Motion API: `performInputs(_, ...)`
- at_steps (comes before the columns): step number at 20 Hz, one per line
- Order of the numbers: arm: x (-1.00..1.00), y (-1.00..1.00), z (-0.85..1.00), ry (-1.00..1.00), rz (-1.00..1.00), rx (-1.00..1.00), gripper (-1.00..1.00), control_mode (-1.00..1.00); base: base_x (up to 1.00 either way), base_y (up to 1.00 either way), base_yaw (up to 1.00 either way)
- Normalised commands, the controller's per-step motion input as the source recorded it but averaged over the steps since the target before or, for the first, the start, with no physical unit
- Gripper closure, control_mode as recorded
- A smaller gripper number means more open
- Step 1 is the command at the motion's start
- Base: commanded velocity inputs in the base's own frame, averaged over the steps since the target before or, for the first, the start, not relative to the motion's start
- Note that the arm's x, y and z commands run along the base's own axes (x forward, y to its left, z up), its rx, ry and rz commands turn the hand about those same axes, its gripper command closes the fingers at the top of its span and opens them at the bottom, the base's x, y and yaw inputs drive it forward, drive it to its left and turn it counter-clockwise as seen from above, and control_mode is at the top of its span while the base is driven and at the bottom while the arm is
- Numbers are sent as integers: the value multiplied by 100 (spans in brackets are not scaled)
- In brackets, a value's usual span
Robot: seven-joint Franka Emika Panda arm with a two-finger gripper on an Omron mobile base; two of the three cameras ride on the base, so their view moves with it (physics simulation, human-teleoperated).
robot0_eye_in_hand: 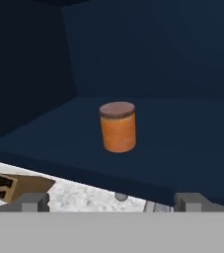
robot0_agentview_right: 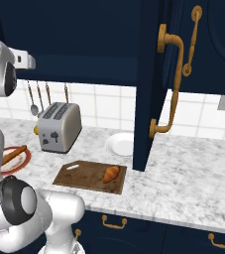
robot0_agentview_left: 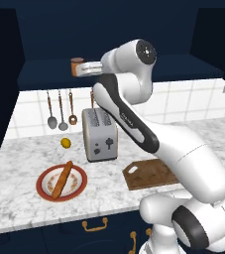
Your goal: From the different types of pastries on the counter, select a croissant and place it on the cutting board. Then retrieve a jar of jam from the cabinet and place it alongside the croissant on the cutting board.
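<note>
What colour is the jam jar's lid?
Dark reddish-brown, over an orange jar of jam; clearest in the hand view.

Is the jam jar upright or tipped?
Upright: the jar of jam stands on its base on the cabinet shelf, lid on top.

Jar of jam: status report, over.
Gripper open, empty, lined up short of the jar of jam. Jar upright on cabinet shelf, untouched. Croissant already on cutting board. Nothing between fingers and jar.

Glossy white arm (robot0_agentview_left: 183,149), rounded segments; dark grey joint bands, black round end caps; small lettering on dark forearm strip.
</note>
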Motion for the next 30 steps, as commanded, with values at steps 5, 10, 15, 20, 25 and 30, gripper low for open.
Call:
performInputs(5,26,4,0,0,-1,0,-100,-100,0,0,0)
performInputs(10,43,11,0,0,-4,0,-100,-100,0,0,0)
performInputs(15,47,30,-5,0,-4,0,-100,-100,0,0,0)
performInputs(20,42,27,-12,1,-3,0,-100,-100,0,0,0)
performInputs(25,40,7,-1,2,-3,0,-100,-100,0,0,0)
performInputs(30,22,1,0,4,-1,0,-100,-100,0,0,0)
